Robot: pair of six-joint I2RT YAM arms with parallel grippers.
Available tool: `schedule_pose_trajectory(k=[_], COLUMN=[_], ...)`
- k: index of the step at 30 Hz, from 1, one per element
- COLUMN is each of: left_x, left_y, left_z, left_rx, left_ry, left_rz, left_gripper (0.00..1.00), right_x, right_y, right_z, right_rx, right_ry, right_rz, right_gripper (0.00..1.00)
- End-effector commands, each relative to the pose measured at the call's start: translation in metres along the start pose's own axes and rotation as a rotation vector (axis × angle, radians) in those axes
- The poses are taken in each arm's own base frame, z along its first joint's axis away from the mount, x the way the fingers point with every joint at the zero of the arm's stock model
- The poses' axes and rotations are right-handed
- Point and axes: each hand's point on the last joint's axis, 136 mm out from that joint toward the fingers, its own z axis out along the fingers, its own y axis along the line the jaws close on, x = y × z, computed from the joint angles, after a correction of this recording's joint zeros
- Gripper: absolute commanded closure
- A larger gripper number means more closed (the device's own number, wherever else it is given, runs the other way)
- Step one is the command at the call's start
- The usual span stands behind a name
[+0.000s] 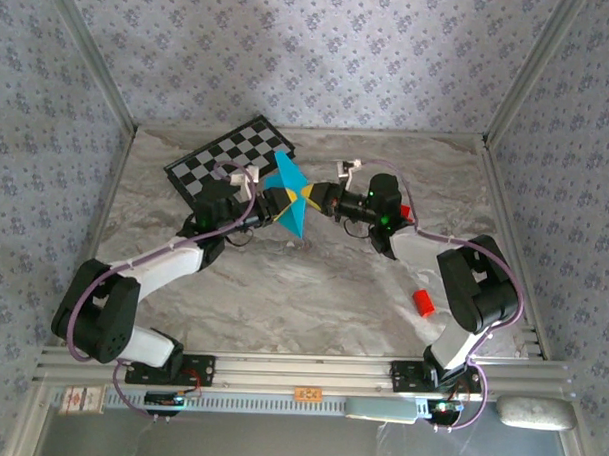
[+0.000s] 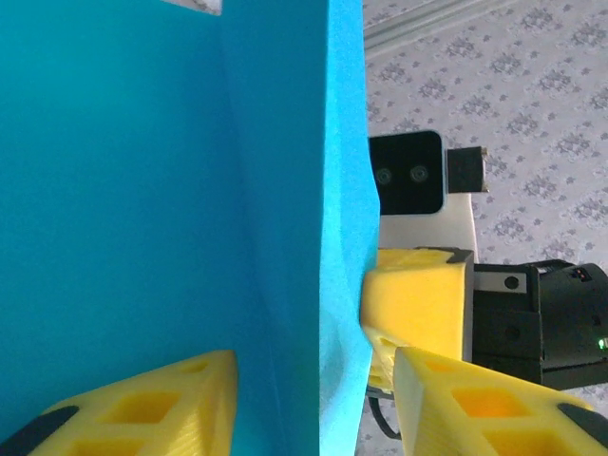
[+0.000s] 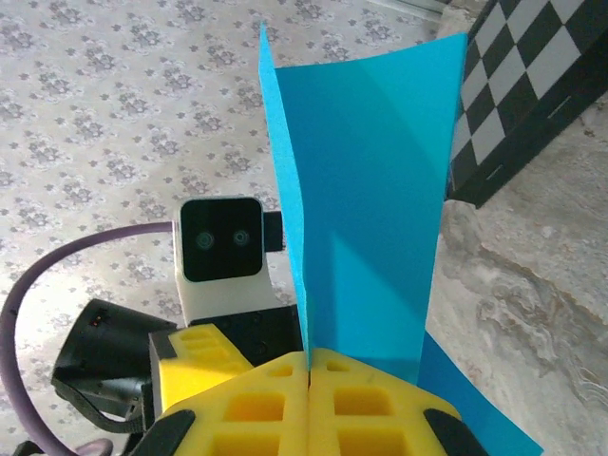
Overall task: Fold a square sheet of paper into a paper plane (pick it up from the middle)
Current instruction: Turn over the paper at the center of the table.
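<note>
**Paper pinched on the right, left jaws only straddling**

Top view: the paper sheet (image 1: 289, 192) is held upright over the middle of the tabletop (image 1: 312, 288), between the two arms and just in front of the checkered board (image 1: 230, 157). Left jaws sit at its left side, right jaws at its right. A red block (image 1: 423, 303) lies well apart, near the right arm.

Left wrist: cyan sheet (image 2: 142, 190) covers the left half. Left jaws stand apart, one yellow finger (image 2: 152, 404) on each side of the sheet. There's a slim gap between the other finger (image 2: 494, 408) and the paper edge, so no clamp. The right arm's yellow finger (image 2: 418, 304) touches that edge.

Right wrist: right jaws are closed tight on the sheet's middle. The sheet (image 3: 370, 190) rises upright from them, flaps spreading in a V. The left arm's camera (image 3: 220, 240) is just beside it, and the board (image 3: 532, 85) is at top right.
</note>
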Motion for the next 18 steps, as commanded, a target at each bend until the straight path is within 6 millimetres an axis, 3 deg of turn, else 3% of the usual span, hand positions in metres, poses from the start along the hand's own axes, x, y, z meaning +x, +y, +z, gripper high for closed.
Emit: schedule_pose_trajectory(k=[1,10,18], left_x=[-0.0024,-0.0035,-0.0059], left_y=[-0.0275,-0.0365,-0.0298], left_z=[0.0008,-0.0002,0.0008], left_rx=[0.104,0.151,0.117], left_ry=[-0.002,-0.019,-0.031], left_rz=[0.064,0.089,0.084], left_gripper=[0.56,0.67,0.76], right_x=[-0.0025,-0.0047,-0.0052], right_y=[0.0086,0.0102,0.0111], right_z=[-0.002,-0.0029,-0.0031], right_rx=[-0.047,-0.06,-0.062], right_ry=[-0.003,-0.007,-0.007], right_rz=[0.005,0.025,0.026], right_gripper=[0.99,0.97,0.92])
